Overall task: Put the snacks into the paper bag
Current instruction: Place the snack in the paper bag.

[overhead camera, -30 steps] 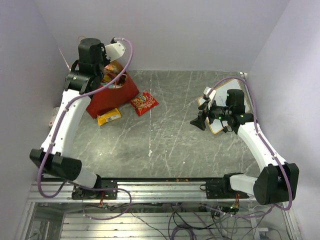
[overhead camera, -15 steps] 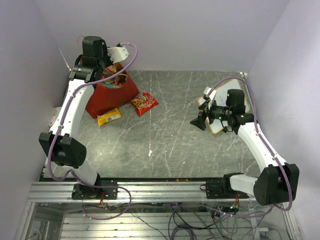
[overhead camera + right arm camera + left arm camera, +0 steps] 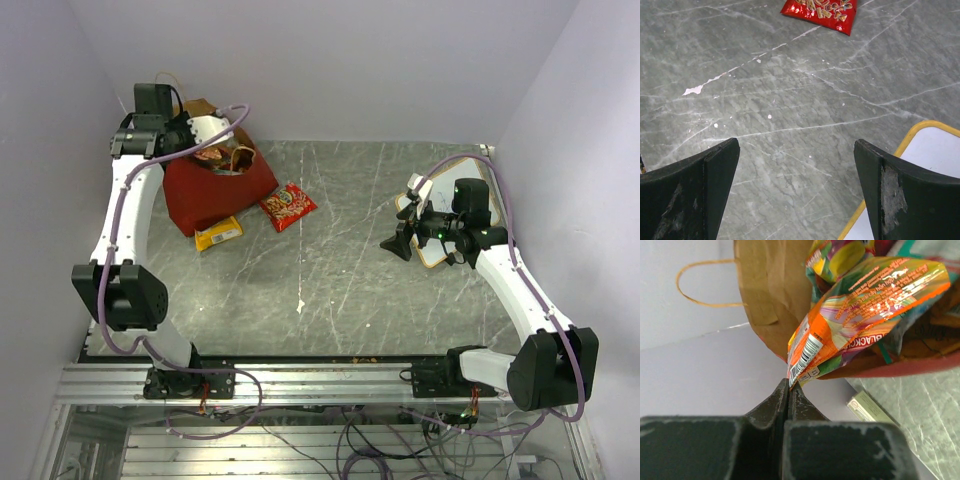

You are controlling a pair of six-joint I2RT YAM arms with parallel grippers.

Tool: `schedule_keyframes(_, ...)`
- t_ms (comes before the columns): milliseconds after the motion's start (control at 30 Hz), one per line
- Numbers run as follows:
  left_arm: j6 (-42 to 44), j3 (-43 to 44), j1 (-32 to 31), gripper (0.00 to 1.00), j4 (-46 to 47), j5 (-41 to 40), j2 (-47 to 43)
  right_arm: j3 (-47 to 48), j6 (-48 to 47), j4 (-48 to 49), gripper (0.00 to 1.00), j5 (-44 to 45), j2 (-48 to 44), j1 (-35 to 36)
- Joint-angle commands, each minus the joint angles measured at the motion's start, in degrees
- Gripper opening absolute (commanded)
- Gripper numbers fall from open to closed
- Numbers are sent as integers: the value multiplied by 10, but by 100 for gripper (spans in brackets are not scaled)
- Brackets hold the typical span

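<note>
Red paper bag (image 3: pixel 215 195) sits far left on the surface (image 3: pixel 350 270), several packets inside. Left claw (image 3: pixel 789 390) pinches the orange packet (image 3: pixel 860 305) by a corner at the bag's mouth. We count a red packet (image 3: pixel 288 206) and a yellow packet (image 3: pixel 219 233) left outside. Right claw (image 3: pixel 795 145) spread, well apart.

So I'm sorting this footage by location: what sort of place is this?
Probably a robotics lab test cell, not a home or shop: two robot arms bolted to a metal rail, plain walls boxing in the grey table, and loose cables below.
</note>
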Motion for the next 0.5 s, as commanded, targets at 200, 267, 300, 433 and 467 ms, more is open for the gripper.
schedule_keyframes(200, 49, 8, 32, 7, -81, 29, -34, -5, -3, 8, 98, -3, -6, -3)
schedule_keyframes(267, 53, 27, 32, 7, -103, 27, -24, -5, -3, 8, 98, -3, -5, -3)
schedule_keyframes(300, 52, 41, 32, 7, -113, 27, -19, -5, -3, 8, 98, -4, -3, -3)
schedule_keyframes(433, 41, 88, 32, 7, -140, 28, 16, -3, -3, 6, 98, -5, 0, -3)
schedule_keyframes(467, 36, 99, 31, 7, -146, 28, 27, -3, -4, 6, 98, -4, 0, -3)
